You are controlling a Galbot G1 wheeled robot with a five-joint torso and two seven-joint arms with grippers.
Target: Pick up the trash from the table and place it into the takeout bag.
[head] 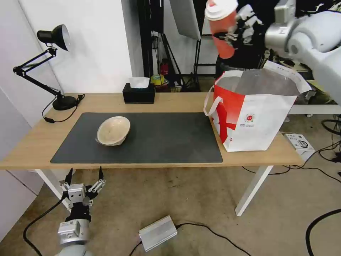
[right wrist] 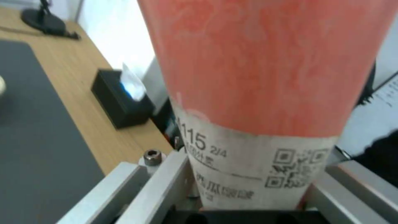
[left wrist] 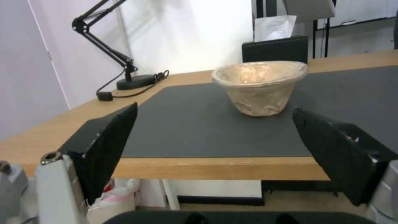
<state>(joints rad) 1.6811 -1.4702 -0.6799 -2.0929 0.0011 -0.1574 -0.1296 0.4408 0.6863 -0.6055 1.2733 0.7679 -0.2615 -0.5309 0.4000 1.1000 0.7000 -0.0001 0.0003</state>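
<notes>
**Cup hanging over the bag's back rim**

The right hand [head: 229, 35] is gripping the red cup [head: 222, 28] high at one o'clock, above the takeout bag [head: 252, 113]. It is sitting near the bag's far rim; a release there could bounce it off the table [head: 28, 149]. The left hand [head: 84, 177] is idling open below the near edge, at seven o'clock from the beige bowl [head: 113, 130].

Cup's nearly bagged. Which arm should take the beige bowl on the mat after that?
Left, probably. The left gripper hangs open just below the table's near edge, facing the beige bowl. The right gripper is shut on the red cup above the takeout bag.
</notes>
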